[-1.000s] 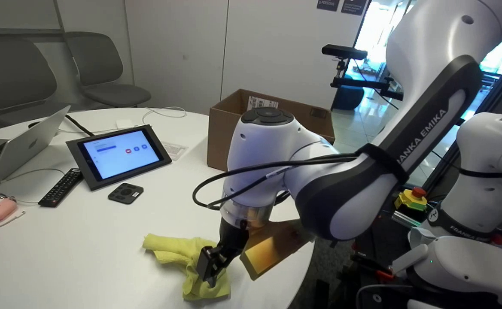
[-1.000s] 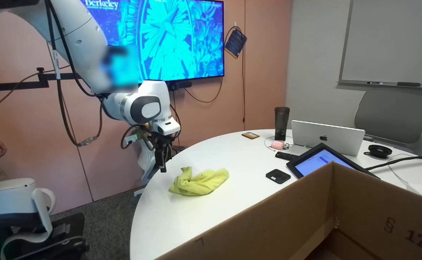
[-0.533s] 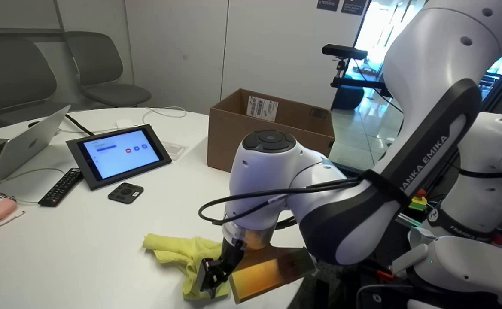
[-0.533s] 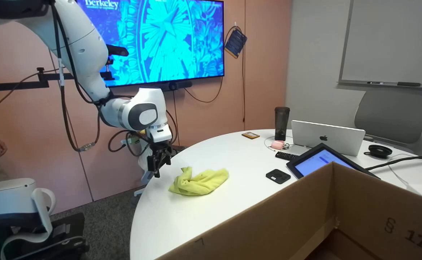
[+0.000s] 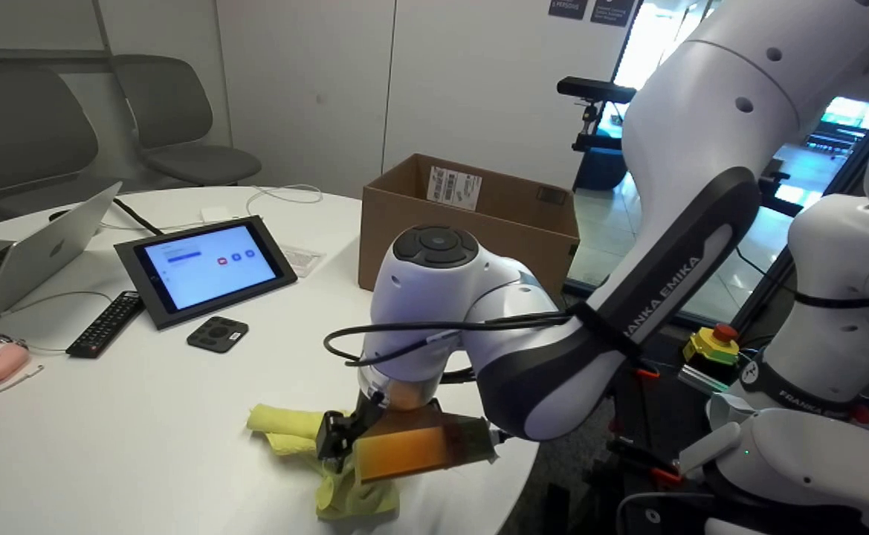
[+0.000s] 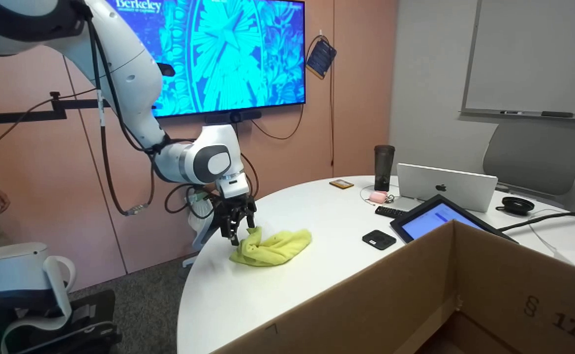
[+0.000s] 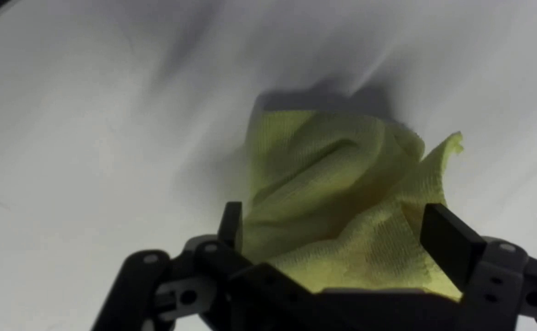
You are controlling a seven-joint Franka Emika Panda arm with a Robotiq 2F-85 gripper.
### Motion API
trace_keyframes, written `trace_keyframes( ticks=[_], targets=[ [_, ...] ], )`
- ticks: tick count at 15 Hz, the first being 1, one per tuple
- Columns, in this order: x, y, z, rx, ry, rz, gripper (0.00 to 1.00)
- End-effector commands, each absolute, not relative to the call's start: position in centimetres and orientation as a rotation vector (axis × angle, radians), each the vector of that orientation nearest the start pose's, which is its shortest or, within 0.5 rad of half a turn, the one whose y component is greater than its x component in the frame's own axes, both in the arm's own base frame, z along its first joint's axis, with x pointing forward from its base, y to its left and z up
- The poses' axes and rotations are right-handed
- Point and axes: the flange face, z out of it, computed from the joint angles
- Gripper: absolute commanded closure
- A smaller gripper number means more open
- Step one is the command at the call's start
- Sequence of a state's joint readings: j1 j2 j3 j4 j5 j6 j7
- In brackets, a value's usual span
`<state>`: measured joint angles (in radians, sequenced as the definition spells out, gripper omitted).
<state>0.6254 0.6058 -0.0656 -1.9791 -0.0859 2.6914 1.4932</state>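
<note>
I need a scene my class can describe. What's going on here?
A robot arm has its gripper, jaws open, close to a crumpled yellow cloth lying on a white table. Nothing is gripped; whether the gripper touches the cloth, I can't tell. A cardboard box and a laptop share the table.

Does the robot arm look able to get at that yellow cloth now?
Probably yes: the open gripper hangs close to the yellow cloth, which shows between its parted fingers in the wrist view, with nothing visible in the way.
</note>
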Motion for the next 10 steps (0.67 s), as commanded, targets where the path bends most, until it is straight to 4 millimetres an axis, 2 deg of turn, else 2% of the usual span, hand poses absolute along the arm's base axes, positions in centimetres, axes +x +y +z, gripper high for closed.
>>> trace_keyframes(
  ticks=[1,5,10],
  targets=[
    [54.5,33.0,16.5,-2.795,1.287,-0.252,0.0],
    [55.9,33.1,14.2,-2.805,1.29,-0.194,0.0],
    [57.2,33.4,10.2,-2.835,1.299,-0.131,0.0]
  ],
)
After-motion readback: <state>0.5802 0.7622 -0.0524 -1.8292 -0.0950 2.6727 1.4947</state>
